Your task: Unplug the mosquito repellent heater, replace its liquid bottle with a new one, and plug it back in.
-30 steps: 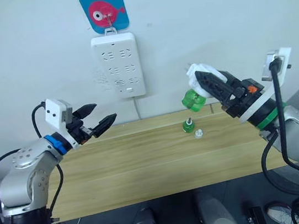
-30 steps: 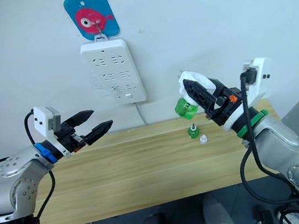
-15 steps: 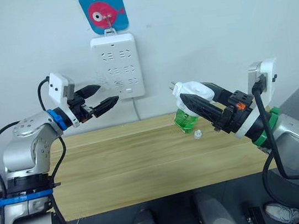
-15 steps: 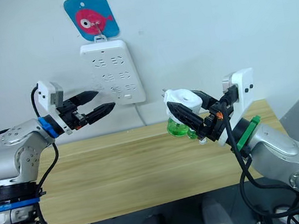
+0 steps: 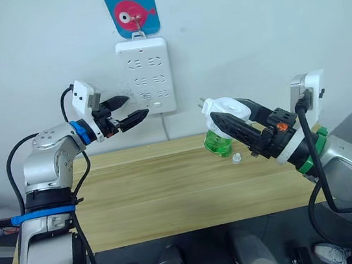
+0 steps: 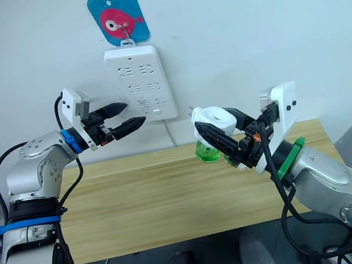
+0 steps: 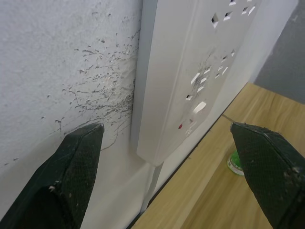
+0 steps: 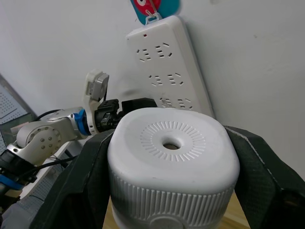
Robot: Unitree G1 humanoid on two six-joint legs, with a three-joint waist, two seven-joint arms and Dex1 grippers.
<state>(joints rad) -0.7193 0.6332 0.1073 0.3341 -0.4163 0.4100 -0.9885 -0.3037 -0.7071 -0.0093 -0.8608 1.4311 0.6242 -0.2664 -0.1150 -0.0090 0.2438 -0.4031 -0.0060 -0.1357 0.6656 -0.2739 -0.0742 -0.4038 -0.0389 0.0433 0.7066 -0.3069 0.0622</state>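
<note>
The small white plastic mosquito repellent heater, with a green liquid bottle beneath it, is being gripped by the right pincer above the wooden bench. The left pincer is being held released, empty, beside the white wall-mounted power strip.

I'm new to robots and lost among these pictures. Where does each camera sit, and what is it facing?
Eye views: on the head, looking down over both arms, the table and the strip.
Left wrist: along the open left fingers at the strip's lower edge.
Right wrist: along the right fingers clamping the heater.
All share the strip.
</note>
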